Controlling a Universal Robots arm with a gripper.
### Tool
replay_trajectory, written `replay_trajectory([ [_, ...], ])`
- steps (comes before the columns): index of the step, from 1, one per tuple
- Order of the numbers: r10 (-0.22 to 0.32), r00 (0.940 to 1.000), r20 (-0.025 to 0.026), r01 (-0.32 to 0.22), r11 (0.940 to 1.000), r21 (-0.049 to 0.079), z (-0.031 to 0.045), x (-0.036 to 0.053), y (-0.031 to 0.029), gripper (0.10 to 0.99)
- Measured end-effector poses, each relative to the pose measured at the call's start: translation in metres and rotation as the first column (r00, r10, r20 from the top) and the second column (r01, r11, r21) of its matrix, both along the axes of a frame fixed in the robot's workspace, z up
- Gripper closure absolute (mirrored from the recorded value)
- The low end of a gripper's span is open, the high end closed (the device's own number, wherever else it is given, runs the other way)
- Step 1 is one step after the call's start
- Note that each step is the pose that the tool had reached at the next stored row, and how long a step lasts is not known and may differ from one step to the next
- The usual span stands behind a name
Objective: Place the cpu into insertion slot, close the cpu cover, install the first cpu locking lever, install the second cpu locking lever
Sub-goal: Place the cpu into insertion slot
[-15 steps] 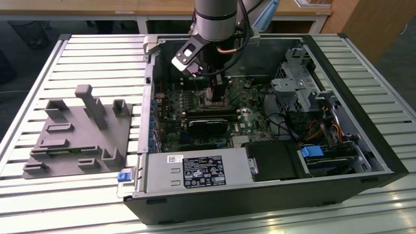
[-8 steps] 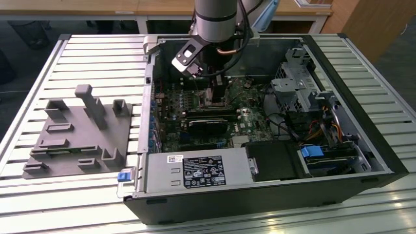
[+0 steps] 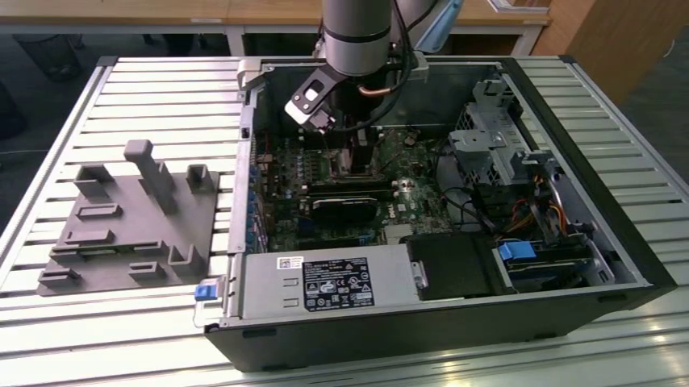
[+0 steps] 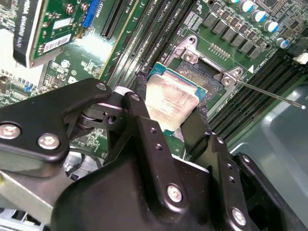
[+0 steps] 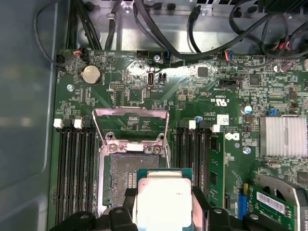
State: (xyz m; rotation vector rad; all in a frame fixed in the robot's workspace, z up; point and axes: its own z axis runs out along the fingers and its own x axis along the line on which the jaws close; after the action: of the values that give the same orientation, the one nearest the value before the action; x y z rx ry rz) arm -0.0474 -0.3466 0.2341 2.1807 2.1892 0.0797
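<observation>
My gripper (image 5: 163, 204) is shut on the cpu (image 5: 163, 197), a flat square chip with a silvery top and green edge, one black finger (image 4: 139, 103) on each side. In both wrist views the cpu (image 4: 169, 96) hangs tilted just over one edge of the insertion slot (image 5: 120, 175), which lies bare and dark. The cpu cover (image 5: 131, 112), a silvery frame, stands swung open at the slot's far side. A thin metal lever (image 4: 272, 95) sticks out beside the slot (image 4: 206, 77). In the exterior view the gripper (image 3: 356, 153) reaches down into the open computer case (image 3: 603, 242).
Long black memory slots (image 5: 74, 168) flank the socket on both sides. Black cables (image 5: 159, 33) hang along the case wall. A finned heatsink (image 5: 284, 137) and an expansion card (image 4: 33, 29) sit nearby. A grey fixture (image 3: 129, 218) lies on the slatted table at the exterior view's left.
</observation>
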Motion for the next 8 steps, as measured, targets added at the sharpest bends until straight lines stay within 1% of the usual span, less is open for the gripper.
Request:
replay_trajectory([
  [3,-0.004,1.0,0.0001,0.004,1.0,0.0,-0.0055,0.0001,0.0025,0.549],
  [5,-0.005,1.0,0.0001,0.005,1.0,0.0,-0.0088,0.0001,0.0051,0.549],
  [8,-0.005,1.0,0.0001,0.005,1.0,0.0,-0.0114,0.0002,0.0064,0.549],
])
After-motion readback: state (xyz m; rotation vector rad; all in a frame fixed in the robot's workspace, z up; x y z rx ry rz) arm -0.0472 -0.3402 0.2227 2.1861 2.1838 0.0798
